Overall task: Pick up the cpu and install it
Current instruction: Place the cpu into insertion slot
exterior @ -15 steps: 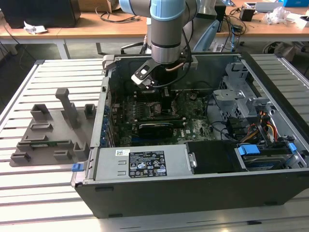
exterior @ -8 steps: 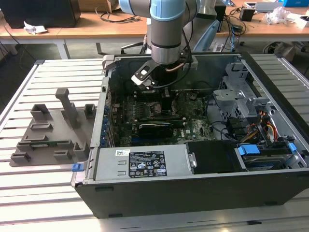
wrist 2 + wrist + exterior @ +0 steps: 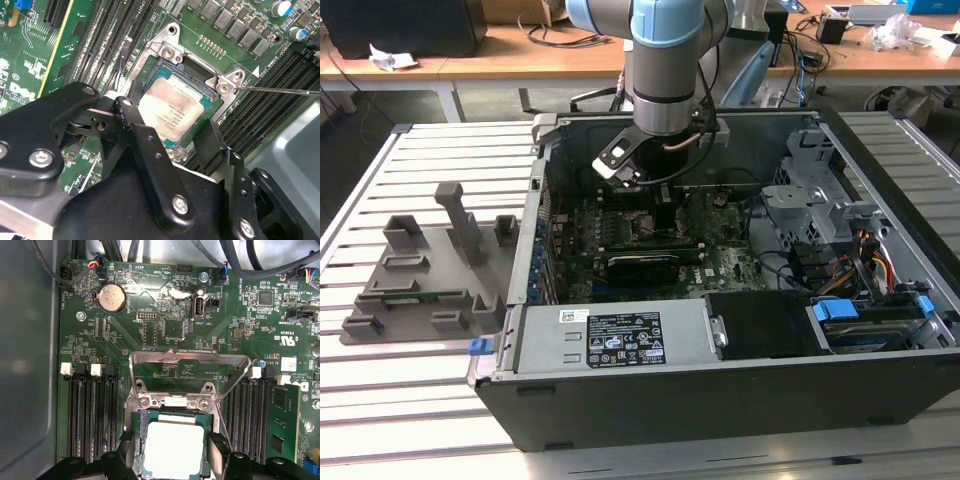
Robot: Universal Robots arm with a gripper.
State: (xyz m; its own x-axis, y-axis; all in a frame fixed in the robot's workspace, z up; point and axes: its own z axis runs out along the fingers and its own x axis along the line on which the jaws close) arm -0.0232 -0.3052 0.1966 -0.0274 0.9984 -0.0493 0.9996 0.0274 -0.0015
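The cpu (image 3: 173, 449) is a silvery square chip with a pale rim, lying in the motherboard socket (image 3: 175, 405); the second wrist view also has the cpu (image 3: 169, 106). My gripper (image 3: 171, 442) straddles it, and its black fingers (image 3: 126, 452) stand open beside two opposite edges of the chip. The second wrist view shows the gripper (image 3: 167, 117) the same way, one finger on each side. In the exterior view the gripper (image 3: 655, 208) reaches down into the open computer case (image 3: 720, 400) over the board.
The socket's metal load plate (image 3: 190, 360) stands flipped open and its thin lever (image 3: 280, 90) sticks out sideways. Memory slots (image 3: 92, 415) flank the socket. Cables (image 3: 860, 270) and drive bays fill the case's right end. A grey plastic fixture (image 3: 430, 270) with upright posts stands on the slatted table.
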